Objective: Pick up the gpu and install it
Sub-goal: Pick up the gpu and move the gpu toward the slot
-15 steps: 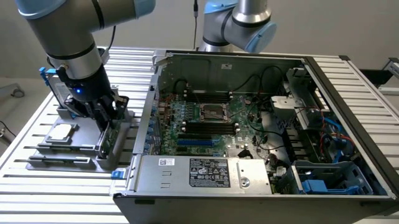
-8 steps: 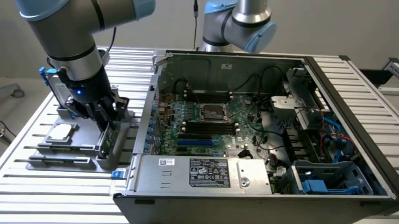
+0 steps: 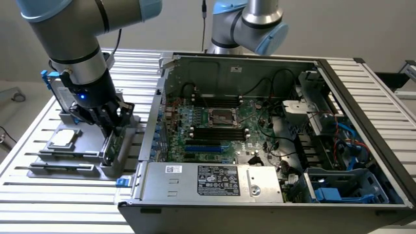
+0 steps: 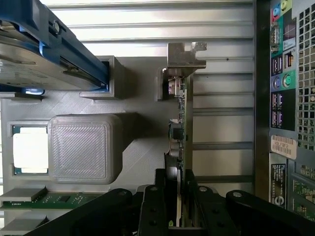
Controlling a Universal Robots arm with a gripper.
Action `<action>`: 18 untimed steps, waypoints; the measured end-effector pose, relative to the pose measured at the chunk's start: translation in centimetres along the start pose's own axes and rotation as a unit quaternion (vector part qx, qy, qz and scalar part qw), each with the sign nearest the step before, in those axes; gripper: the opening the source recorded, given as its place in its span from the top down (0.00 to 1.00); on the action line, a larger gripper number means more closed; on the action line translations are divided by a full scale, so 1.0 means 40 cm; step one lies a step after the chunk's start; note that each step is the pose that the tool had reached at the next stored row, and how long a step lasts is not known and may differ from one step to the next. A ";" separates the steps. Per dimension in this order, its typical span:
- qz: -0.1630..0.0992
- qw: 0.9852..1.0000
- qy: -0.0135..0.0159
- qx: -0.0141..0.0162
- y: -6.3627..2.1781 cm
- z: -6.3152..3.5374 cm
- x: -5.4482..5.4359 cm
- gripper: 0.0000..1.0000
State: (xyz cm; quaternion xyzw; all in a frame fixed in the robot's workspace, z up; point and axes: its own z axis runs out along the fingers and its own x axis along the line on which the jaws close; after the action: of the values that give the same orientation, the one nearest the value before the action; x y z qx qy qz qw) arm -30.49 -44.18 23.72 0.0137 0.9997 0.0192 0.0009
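Exterior view. Shows gripper [image 3: 107, 119] low over holder [image 3: 120, 168], with arm coming down from above. Has gpu [image 3: 114, 146] directly beneath it, standing on edge in holder's slot, green face outward, top edge reaching up into the jaws. Cannot tell here whether open or clamped. Leaves cpu [image 3: 63, 139] and drive [image 3: 58, 90] off to one side of gripper, and case [image 3: 240, 58] on the other side, near but apart.

Wrist view. Looks along gpu [image 4: 181, 123] edge-on, near end lying in line with gripper [image 4: 179, 211] and between its jaws, length running straight away from it, silver bracket [image 4: 184, 54] at far end. Puts little or no gap at either face; cannot tell whether already pinched. Places holder [image 4: 142, 142], cpu [image 4: 29, 150] and drive [image 4: 44, 54] to one flank, case [image 4: 280, 123] to the other.

Step in hand, by judgement: taking hold of gpu. To do well: stay centred on the card's thickness, press squarely on shroud and board alike, keep clear of small parts, avoid twisting it in the slot.
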 end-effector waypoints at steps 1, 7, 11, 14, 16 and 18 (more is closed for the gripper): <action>0.000 1.000 0.000 0.000 0.000 0.000 0.000 0.74; 0.000 1.000 0.000 0.000 0.000 0.000 0.000 0.74; 0.000 1.000 0.000 -0.002 0.001 -0.009 0.000 0.74; 0.000 1.000 0.000 -0.004 0.001 -0.033 0.000 0.74; 0.000 1.000 0.001 -0.004 0.002 -0.052 0.000 0.74; 0.000 1.000 0.001 -0.004 0.003 -0.074 0.000 0.74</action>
State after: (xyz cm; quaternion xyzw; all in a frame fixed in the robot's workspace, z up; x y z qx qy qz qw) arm -30.49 -44.18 26.69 0.0138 0.9996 0.0235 0.0003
